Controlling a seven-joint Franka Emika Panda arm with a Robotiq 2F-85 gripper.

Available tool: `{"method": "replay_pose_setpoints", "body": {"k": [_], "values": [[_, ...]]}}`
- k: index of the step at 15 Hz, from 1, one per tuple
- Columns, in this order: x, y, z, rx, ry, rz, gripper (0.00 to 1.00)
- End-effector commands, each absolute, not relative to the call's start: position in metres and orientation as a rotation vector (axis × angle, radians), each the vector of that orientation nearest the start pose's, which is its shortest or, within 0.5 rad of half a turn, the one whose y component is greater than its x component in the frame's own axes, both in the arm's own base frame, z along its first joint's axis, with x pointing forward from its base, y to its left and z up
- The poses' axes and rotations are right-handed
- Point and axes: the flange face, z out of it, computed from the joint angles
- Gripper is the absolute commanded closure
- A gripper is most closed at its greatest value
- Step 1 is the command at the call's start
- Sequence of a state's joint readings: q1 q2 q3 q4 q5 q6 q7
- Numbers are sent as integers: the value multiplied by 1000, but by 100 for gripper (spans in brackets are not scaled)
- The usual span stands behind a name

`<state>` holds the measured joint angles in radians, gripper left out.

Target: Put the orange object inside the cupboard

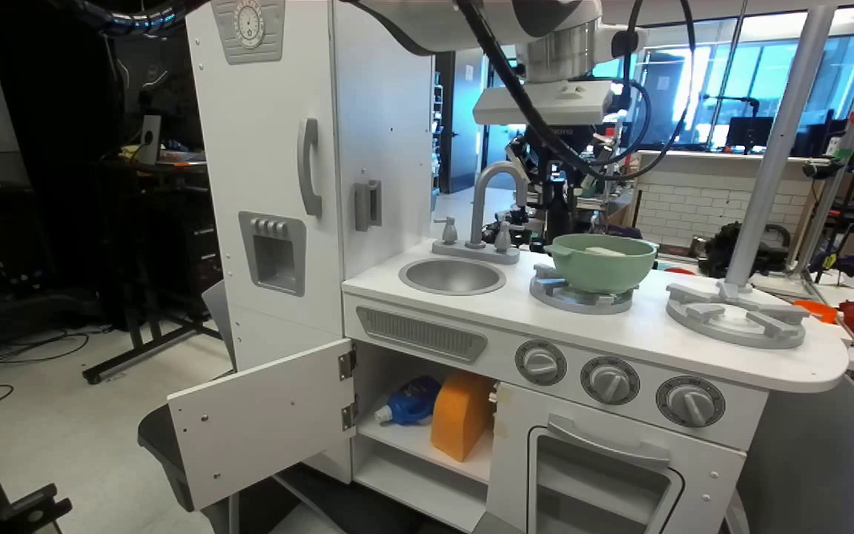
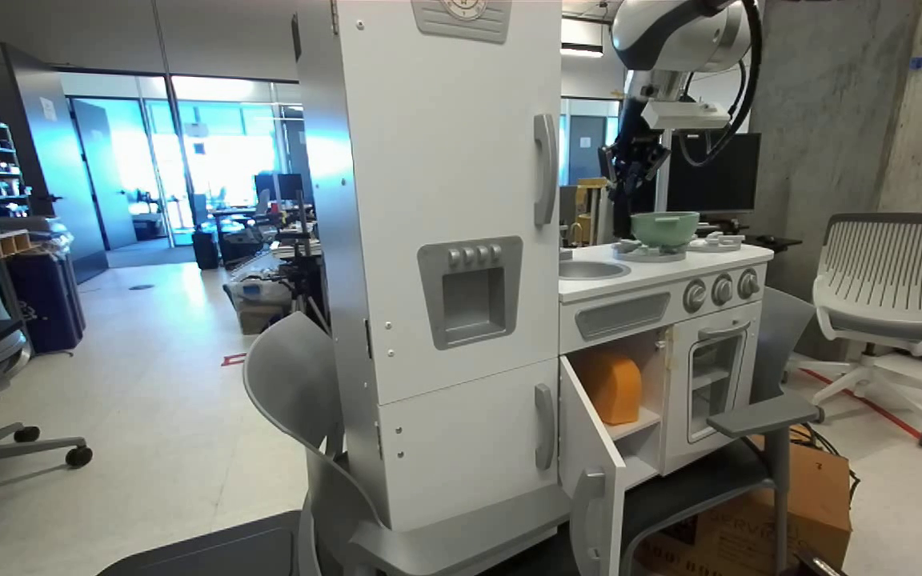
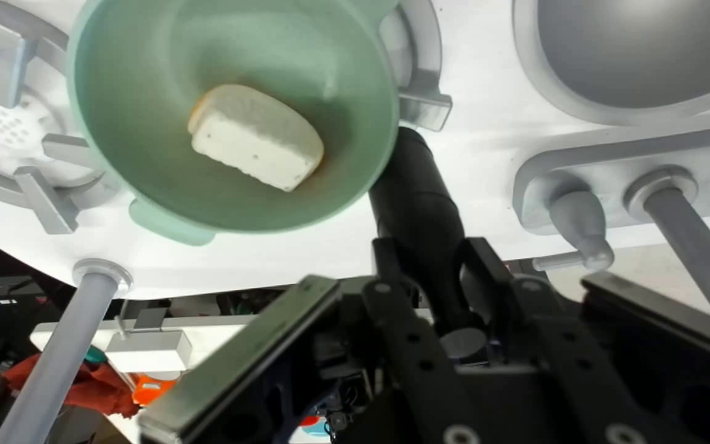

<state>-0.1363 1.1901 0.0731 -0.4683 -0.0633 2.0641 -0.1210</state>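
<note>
1. Orange and blocky, the orange thing (image 1: 462, 415) is in the low middle of the frame in an exterior view. It sits on the shelf (image 1: 401, 437) inside the white cupboard (image 2: 653, 376), near a blue bottle (image 1: 416, 400).

2. It stands up with its round top high. Its longer way seems to go up and down.

3. The door (image 1: 264, 423) is wide open, so the way in is from the front.

4. At the low middle of the wrist view, the gripper (image 3: 429, 253) seems to pinch a black tube (image 3: 418, 191) from both sides. It is spread only about as far as the tube is wide. It does not have the orange thing.

5. The tube's far end is just beside the rim of the green bowl (image 3: 145, 142). I cannot tell if it touches the counter (image 3: 472, 191).

6. From the gripper, the orange thing lies far down in both exterior views, with the counter between them. There is just one arm (image 1: 562, 58). To reach in, it would go out past the front edge, then down, then through the doorway.

7. I think the orange thing is already where it should be. The next move is likely to be with the tube, and it could bump the bowl.
</note>
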Motion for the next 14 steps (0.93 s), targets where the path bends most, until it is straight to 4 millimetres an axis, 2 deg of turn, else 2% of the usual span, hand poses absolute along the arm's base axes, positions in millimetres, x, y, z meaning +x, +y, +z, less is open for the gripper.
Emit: {"method": "replay_pose_setpoints", "body": {"k": [1, 5, 7, 10, 14], "values": [[828, -92, 391, -3048, -85, -654, 92], [828, -71, 419, -2973, -130, -712, 92], [826, -61, 424, -2956, -172, -690, 92], [823, -53, 422, -2956, -249, -614, 92], [815, -59, 407, -2982, -329, -464, 92]]}}
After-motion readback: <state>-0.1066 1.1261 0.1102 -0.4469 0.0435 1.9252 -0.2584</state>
